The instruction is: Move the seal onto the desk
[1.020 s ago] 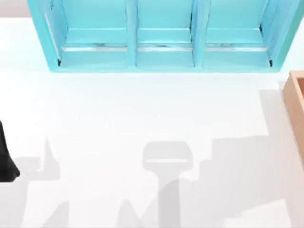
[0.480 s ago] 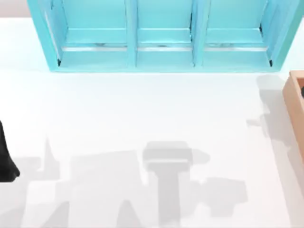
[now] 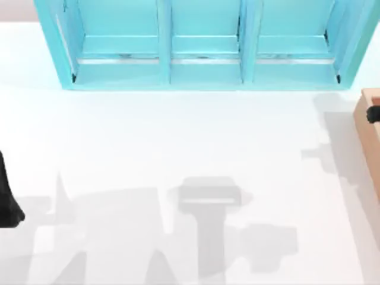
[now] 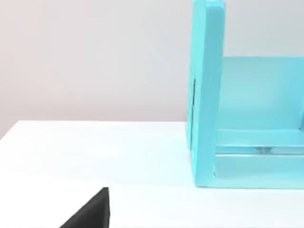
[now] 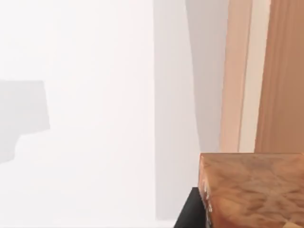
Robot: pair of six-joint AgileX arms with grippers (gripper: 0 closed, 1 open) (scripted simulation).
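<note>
The seal appears in the right wrist view as an orange-brown wood-grained block close to the camera, with a black finger pressed against its side; its red top is hidden. In the top view, my right gripper pokes in at the right edge, above the tan wooden box. The white desk stretches out to its left. My left gripper is parked at the table's left edge, where the arm is a black shape.
A turquoise shelf unit with three bays stands along the back of the desk. The tan box wall rises beside the seal. Arm shadows lie across the front of the desk.
My right gripper has come into the top view at the right edge over the box, and its shadow has shifted across the desk. The left arm has not moved.
</note>
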